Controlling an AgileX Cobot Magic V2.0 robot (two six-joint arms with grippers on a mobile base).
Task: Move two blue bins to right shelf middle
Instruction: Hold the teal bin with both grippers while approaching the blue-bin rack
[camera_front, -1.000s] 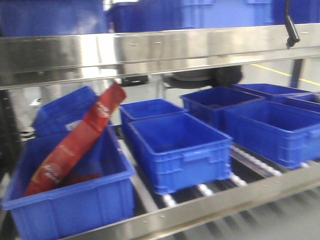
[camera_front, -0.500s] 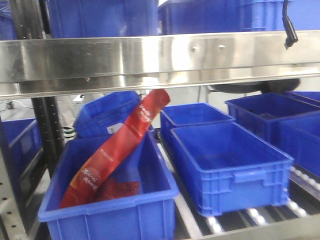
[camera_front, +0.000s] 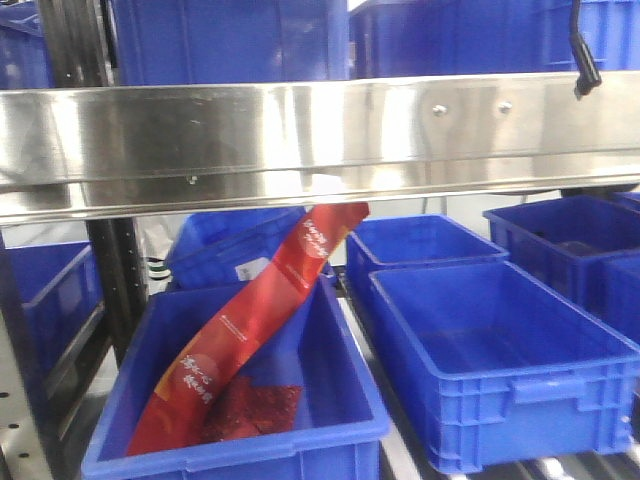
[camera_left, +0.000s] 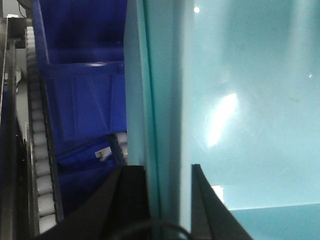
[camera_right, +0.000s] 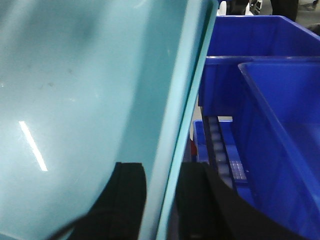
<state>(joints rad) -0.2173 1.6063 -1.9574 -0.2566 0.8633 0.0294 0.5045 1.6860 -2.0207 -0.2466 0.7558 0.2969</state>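
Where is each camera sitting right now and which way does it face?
Front view: behind the steel shelf rail, facing blue bins; no arms visible.
Left wrist: at the left gripper, fingers astride a teal bin wall, rollers beyond.
Right wrist: at the right gripper, astride a teal rim.
Shared: both wrists see teal plastic and blue bins.

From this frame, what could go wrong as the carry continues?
1. Each pincer, left and right, grips only the thin wall of the teal bin; a jolt might let it slip.
2. The steel shelf rail spans the front view low, so a raised bin may strike it.
3. The red packet leans out of the front blue bin and might snag.
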